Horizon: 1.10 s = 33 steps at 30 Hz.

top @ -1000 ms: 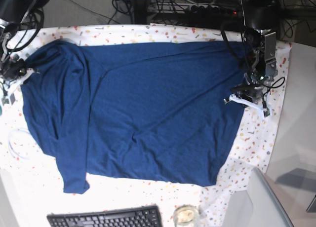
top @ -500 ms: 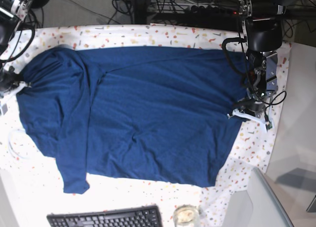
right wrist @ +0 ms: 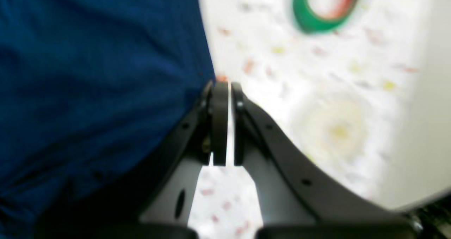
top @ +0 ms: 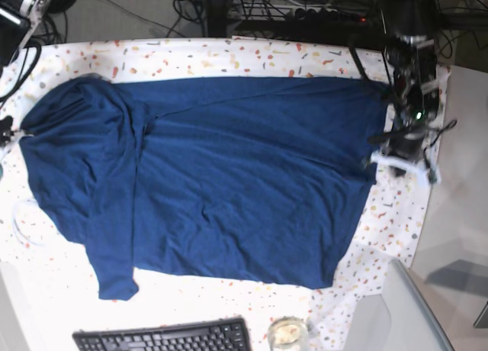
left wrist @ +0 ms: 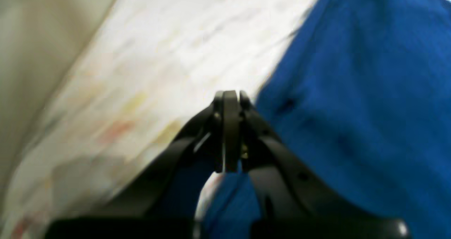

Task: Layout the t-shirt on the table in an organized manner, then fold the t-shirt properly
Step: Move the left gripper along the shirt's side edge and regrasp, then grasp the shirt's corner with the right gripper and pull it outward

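Left gripper fingers pressed together at the t-shirt edge, right of frame; right gripper fingers nearly together at the opposite edge, far left; whether either is pinching cloth is unclear. T-shirt lying across the table, sleeve bunched lower left. Judging: layout step, next needing sleeve smoothing

The t-shirt lies spread across the table, wrinkled, one sleeve trailing toward a keyboard. An arm sits at each side edge of the shirt.
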{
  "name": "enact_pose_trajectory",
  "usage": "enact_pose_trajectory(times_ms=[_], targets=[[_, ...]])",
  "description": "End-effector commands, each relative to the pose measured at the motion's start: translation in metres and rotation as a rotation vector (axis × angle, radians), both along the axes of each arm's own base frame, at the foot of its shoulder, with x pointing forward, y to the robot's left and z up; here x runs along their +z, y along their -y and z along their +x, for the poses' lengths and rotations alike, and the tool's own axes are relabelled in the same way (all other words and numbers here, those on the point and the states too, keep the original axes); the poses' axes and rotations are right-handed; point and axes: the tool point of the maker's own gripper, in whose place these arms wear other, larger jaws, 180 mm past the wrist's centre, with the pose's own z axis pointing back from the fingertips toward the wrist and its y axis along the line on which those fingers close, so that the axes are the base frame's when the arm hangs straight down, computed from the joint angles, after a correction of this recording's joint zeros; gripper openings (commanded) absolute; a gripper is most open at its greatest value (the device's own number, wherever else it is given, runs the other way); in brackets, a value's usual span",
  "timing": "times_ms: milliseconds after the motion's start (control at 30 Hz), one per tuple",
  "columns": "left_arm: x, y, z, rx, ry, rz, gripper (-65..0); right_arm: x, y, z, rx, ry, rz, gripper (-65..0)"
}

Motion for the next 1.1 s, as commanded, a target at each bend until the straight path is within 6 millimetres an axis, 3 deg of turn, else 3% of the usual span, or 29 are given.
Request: enact_pose_trajectory(times_ms=[0, 100, 233, 333, 433, 500, 700, 967, 1067], targets=[[0.022, -0.015, 0.0, 0.029, 0.06, 0.038, -65.0, 0.018, 0.003, 0.004, 0.008, 0.053, -0.03, -62.6], [0.033, -0.041, -0.038, 0.083, 0.055, 0.075, -65.0, 0.025, -0.035, -0.007, 0.087, 0.096, 0.0, -62.0], [0.039, -0.053, -0.072, 0.042, 0.068, 0.049, -65.0, 0.025, -0.09, -0.023, 0.223, 0.095, 0.037, -59.9], [0.043, -0.063, -0.091, 0.034, 0.095, 0.01, -65.0, 0.024, -0.118, -0.037, 0.313, 0.069, 0.037, -45.2], [0.049, -0.076, -0.108, 0.039, 0.101, 0.015, -65.0, 0.017, -0.151, -0.047, 0.417, 0.04, 0.062, -25.5], [0.052, -0.079, -0.113, 0.03, 0.107, 0.019, -65.0, 0.014, -0.166, -0.046, 0.457, 0.035, 0.08, -19.8], [0.052, -0.08, -0.122, 0.015, 0.098, 0.022, -65.0, 0.0, -0.197, -0.038, 0.529, 0.013, 0.133, -19.8], [0.05, -0.08, -0.128, 0.017, 0.085, 0.021, -65.0, -0.019, -0.205, -0.027, 0.529, -0.021, 0.18, -20.1], [0.049, -0.08, -0.129, 0.017, 0.082, 0.02, -65.0, -0.015, -0.205, -0.021, 0.53, -0.008, 0.176, -25.4]])
